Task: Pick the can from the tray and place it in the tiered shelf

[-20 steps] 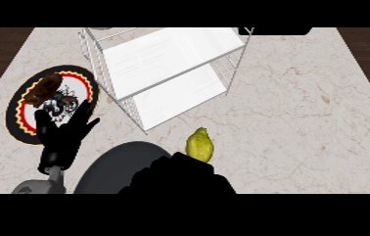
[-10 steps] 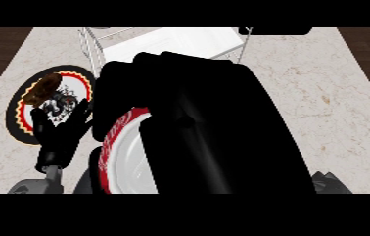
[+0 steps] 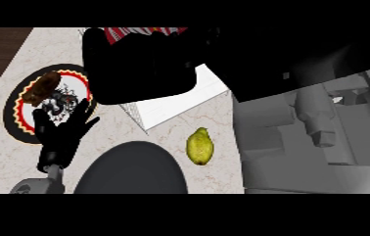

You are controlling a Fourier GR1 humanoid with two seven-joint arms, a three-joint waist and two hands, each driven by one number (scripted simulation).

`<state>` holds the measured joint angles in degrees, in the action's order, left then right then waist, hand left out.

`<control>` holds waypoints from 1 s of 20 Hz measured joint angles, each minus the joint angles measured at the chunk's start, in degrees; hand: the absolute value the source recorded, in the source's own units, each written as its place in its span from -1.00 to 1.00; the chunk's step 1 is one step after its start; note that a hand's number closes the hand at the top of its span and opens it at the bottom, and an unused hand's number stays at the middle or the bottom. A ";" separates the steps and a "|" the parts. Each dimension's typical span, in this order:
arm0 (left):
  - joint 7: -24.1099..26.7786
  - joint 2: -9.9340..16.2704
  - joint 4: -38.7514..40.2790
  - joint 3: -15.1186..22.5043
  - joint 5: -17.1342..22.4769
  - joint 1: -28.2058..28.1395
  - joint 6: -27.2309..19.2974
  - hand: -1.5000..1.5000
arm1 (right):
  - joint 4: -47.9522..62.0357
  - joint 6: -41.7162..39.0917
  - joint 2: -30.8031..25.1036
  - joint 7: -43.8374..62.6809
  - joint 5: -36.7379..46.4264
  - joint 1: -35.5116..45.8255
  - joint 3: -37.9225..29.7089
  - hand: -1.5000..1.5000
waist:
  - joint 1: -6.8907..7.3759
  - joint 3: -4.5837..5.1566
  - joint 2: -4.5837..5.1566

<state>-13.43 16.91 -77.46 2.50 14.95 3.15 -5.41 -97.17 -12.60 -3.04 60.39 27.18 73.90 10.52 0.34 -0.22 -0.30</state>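
I am seeing my right hand (image 3: 145, 66) filling the upper middle of the head view, a black mass raised close under the camera, with its grey forearm (image 3: 303, 132) taking up the whole right side. Its fingers are curling round the can (image 3: 137, 32), of which only a red and white striped strip is showing at the hand's top edge (too little for me to tell which way its long axis runs). The hand and can are hanging in front of the white tiered shelf (image 3: 177, 103), whose wire corner and one white panel are peeking out just below the hand; I cannot tell what the shelf holds. My left hand (image 3: 63, 127) is resting open at the lower left, fingers spread and pointing up, overlapping the lower edge of the round patterned tray (image 3: 22, 120), which is carrying a brown lump (image 3: 41, 85). A yellow-green pear (image 3: 199, 146) is lying on the marble counter (image 3: 217, 117) just below the shelf, beside a dark rounded shape (image 3: 130, 169) at the bottom.
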 measured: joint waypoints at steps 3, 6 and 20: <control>-0.50 0.22 -0.10 -0.38 0.18 0.29 0.52 0.00 | 5.53 -1.53 -1.38 -2.17 -1.81 2.56 -2.31 1.00 | 0.12 0.00 0.07; -1.23 0.04 -0.11 -0.23 -0.34 0.69 0.38 0.00 | 11.50 -2.60 -1.92 -4.76 -1.89 4.64 -2.87 1.00 | 0.29 -0.01 0.15; -1.13 -1.14 -0.13 -1.33 -1.23 0.71 1.14 0.00 | 29.34 0.95 -2.35 -19.20 4.22 5.19 -3.50 1.00 | 0.47 -0.07 0.26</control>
<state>-14.56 15.77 -77.59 1.17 13.72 3.86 -4.27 -67.83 -11.65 -5.40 41.19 31.39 79.09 7.02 0.81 -0.29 -0.04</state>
